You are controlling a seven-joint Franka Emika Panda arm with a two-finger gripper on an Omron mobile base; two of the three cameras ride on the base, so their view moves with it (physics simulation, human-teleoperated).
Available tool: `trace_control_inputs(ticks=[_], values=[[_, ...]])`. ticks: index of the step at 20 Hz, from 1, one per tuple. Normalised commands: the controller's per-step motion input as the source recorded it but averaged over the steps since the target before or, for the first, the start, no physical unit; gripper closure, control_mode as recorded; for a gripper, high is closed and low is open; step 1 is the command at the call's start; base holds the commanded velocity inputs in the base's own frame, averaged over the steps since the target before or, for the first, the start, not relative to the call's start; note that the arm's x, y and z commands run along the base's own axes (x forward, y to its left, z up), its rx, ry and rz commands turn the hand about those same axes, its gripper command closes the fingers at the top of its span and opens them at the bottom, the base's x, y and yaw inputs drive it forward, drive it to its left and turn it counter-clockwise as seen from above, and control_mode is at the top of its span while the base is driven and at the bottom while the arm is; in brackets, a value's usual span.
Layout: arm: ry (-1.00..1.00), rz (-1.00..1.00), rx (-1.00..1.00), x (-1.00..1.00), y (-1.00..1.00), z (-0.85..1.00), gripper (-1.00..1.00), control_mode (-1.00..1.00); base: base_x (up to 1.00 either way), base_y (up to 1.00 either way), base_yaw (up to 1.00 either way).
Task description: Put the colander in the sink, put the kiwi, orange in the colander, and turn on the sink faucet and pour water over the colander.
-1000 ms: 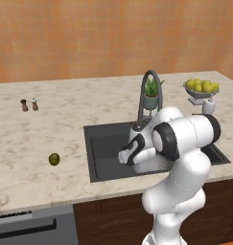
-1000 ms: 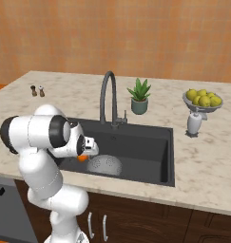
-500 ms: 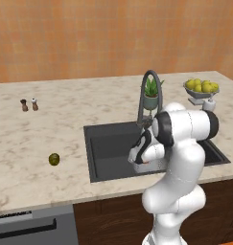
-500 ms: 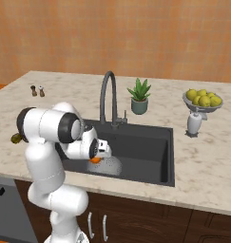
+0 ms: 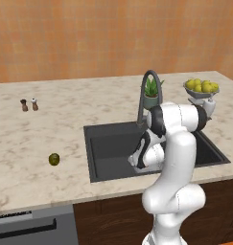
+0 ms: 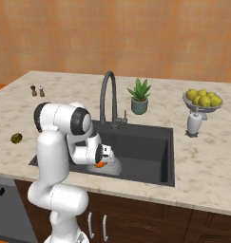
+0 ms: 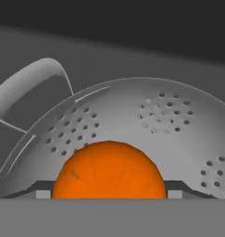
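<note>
The orange (image 7: 109, 171) sits between the fingertips of my gripper (image 7: 109, 192), which is shut on it just above the perforated silver colander (image 7: 169, 120). One colander handle (image 7: 30, 88) sticks out to the left. In the right base view my gripper (image 6: 100, 163) holds the orange (image 6: 100, 164) low inside the dark sink (image 6: 150, 142), over the colander (image 6: 113, 166) at the basin's front left. The kiwi (image 5: 53, 159) (image 6: 16, 138) lies on the counter left of the sink (image 5: 108, 143). The sink faucet (image 6: 107, 90) (image 5: 149, 86) arches over the back rim, with no water running.
A footed bowl of yellow-green fruit (image 6: 202, 100) (image 5: 200, 88) stands right of the sink. A potted plant (image 6: 139, 97) is behind the basin beside the faucet. Two small shakers (image 5: 29, 104) stand far left at the back. The counter's front edge runs just below the sink.
The arm has carried the orange rightward and lower into the sink, ending just over the colander. The grip on the orange has not changed.
</note>
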Motion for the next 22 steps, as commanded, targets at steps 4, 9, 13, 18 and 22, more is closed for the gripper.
trace_control_inputs(ticks=[4,9,13,18,22], values=[[0.0,0.0,0.0,0.11,-0.09,-0.38,1.0,-1.0,0.0,0.0,0.0],[0.0,0.0,0.0,0.01,-0.01,-0.12,-1.0,-1.0,0.0,0.0,0.0],[-0.01,0.0,0.0,0.0,-0.04,0.01,-1.0,-1.0,0.0,0.0,0.0],[-0.08,0.0,0.0,-0.1,0.0,0.32,-1.0,-1.0,0.0,0.0,0.0],[-0.14,0.0,0.0,-0.23,0.03,0.64,-1.0,-1.0,0.0,0.0,0.0]])
